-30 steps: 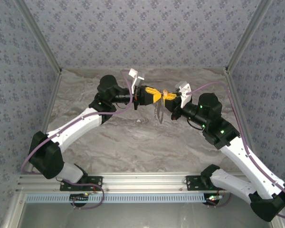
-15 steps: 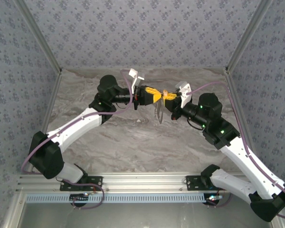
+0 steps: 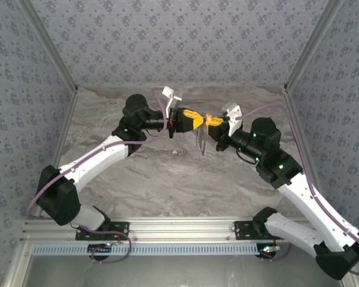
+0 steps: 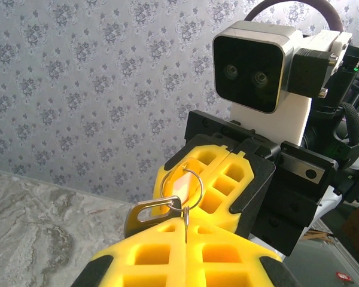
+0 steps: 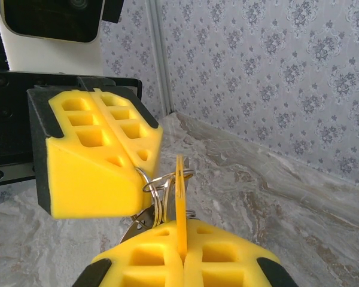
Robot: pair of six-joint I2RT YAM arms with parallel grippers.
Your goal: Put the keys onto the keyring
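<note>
Count: arms, 2, left arm [image 3: 102,156] and right arm [image 3: 305,197]. Tools, 2, left tool [image 3: 197,121] and right tool [image 3: 210,121]. Key [image 5: 180,206], 1. Keyring [image 4: 145,213], 1 grey loop. Thin wire ring [image 4: 195,179], 1. Table [image 3: 167,179], 1.

Both arms reach inward, left gripper [image 3: 195,122] and right gripper [image 3: 211,121] raised tip to tip, fingers closed.
</note>
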